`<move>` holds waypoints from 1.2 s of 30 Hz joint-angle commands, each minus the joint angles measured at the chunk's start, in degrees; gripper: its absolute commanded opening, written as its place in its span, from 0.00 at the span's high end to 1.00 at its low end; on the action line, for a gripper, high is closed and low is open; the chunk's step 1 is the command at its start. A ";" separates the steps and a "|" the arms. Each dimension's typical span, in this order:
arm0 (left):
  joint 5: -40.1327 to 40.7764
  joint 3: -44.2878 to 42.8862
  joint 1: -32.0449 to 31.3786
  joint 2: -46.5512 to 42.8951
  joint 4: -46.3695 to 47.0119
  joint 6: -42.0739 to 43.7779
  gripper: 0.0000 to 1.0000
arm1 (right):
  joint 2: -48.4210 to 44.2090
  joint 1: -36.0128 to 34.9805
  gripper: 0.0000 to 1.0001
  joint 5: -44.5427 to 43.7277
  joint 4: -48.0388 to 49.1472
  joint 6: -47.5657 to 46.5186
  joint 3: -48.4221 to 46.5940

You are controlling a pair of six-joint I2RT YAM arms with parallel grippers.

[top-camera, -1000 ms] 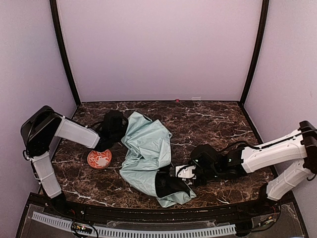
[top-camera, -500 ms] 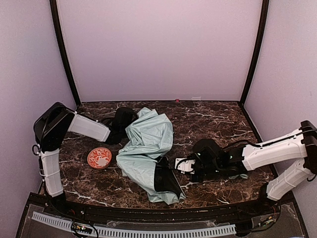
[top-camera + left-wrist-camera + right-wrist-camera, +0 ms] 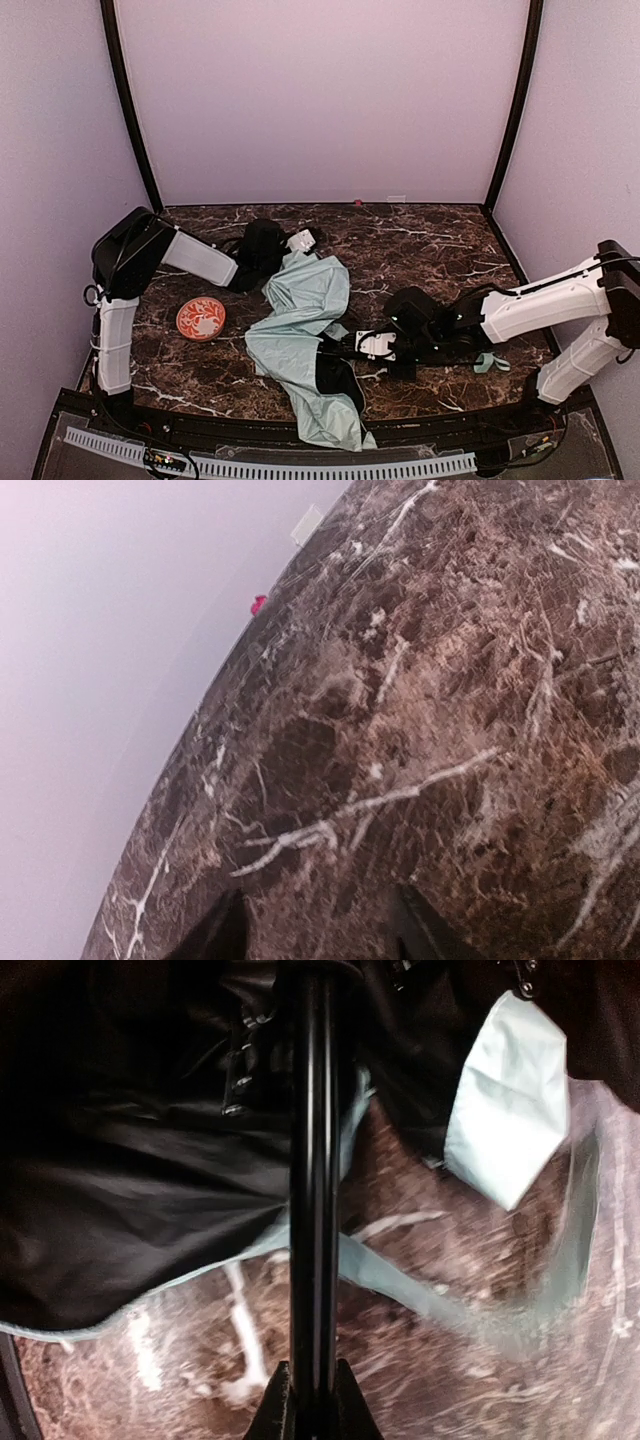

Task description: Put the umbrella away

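- Moved since a second ago: the left arm has dropped a little near the far end of the canopy. The canopy has been drawn out from a broad heap into a longer, narrower strip.
- Item: umbrella (image 3: 300,300), lying collapsed on the bench between the two arms, running from back-centre to the near edge.
- left claw (image 3: 300,241): hovering at the far tip of the canopy. The wrist view shows its dark fingertips (image 3: 225,935) spread, with only bare marble between them – pinching nothing.
- right claw (image 3: 355,346): pressed together on the shaft (image 3: 312,1160), low over the bench, where the shaft enters the canopy.
- Progress, as judged: early to middle. The ribs appear folded in, but the fabric is loose and unwrapped and nothing is strapped or stowed. What seems left is to gather, roll and fasten it – no storage place is visible.
- Canopy: thin pale-mint cloth, slick-looking, crumpled into soft folds and limp.
- lining (image 3: 335,375): black with a faint sheen, turned out near the right claw.
- Shaft: slim, straight, glossy black rod.
- Small mint piece (image 3: 490,362) by the right arm: probably the handle end, too small to confirm.
- Bench: dark brown marble-pattern surface with white veins, smooth and hard.
- Dish: round, shallow, orange-red with a pale pattern, well clear of the fabric.
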State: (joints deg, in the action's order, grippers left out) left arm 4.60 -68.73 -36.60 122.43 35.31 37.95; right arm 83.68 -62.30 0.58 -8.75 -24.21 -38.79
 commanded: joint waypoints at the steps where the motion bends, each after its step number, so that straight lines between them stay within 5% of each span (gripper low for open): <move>1: 9.80 -3.74 0.97 0.59 1.68 2.59 0.36 | 1.57 1.61 1.00 4.41 -5.89 2.87 -2.06; 4: 14.93 -6.65 5.14 0.47 -2.13 -0.12 0.20 | 2.99 3.18 1.00 5.01 -6.87 3.45 -3.09; 11: 20.54 -8.61 8.39 -2.47 -4.19 -1.55 0.01 | 7.17 6.76 1.00 7.45 -10.06 5.15 -5.78; 17: 23.99 -11.58 10.19 -7.00 -10.25 -9.00 0.01 | 10.88 8.65 1.00 7.60 -12.11 6.27 -7.82; 22: 8.02 6.34 2.15 -27.03 -7.31 -5.89 0.06 | 10.57 9.77 0.98 7.79 -10.93 6.66 -8.56; 29: -18.93 18.61 -13.65 -44.70 -27.07 -12.59 0.25 | 8.13 10.21 0.51 6.41 -10.49 7.72 -10.97; 36: -19.14 26.43 -26.55 -49.20 -35.14 -10.18 0.18 | -3.94 11.58 0.33 12.25 -12.07 6.61 -12.82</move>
State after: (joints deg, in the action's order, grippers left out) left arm -12.19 -44.95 -57.74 73.14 9.45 27.07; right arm 86.65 -52.18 8.58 -20.27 -17.23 -48.62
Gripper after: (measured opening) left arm 0.805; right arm 0.622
